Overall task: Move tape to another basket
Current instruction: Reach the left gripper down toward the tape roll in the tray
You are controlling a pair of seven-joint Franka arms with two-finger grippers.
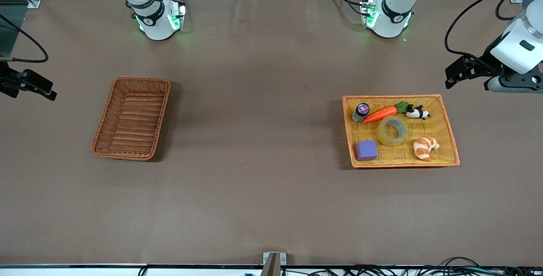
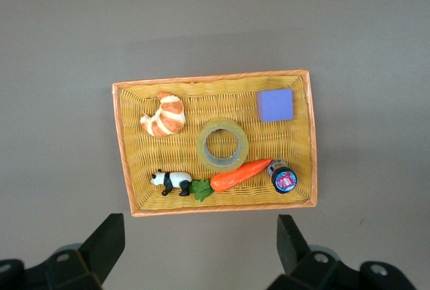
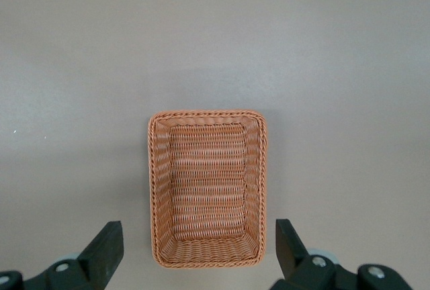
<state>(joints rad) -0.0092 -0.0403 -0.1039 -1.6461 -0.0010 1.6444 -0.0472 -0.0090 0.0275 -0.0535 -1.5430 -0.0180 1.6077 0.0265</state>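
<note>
The tape (image 1: 384,137), a yellowish translucent ring, lies flat in the middle of the shallow orange-yellow tray (image 1: 403,96) at the left arm's end of the table. The left wrist view looks straight down on the tape (image 2: 203,146) and tray (image 2: 215,77). My left gripper (image 2: 198,236) hangs open high up beside the tray (image 1: 456,76), holding nothing. The reddish-brown basket (image 1: 131,119) stands empty at the right arm's end. My right gripper (image 3: 196,239) is open and empty high over the basket (image 3: 207,189), showing at the front view's edge (image 1: 38,87).
Sharing the tray with the tape are a toy carrot (image 1: 379,114), a panda figure (image 1: 418,112), a small dark bottle (image 1: 361,111), a purple cube (image 1: 366,150) and a croissant (image 1: 425,147). Brown tabletop spans the wide gap between the two baskets.
</note>
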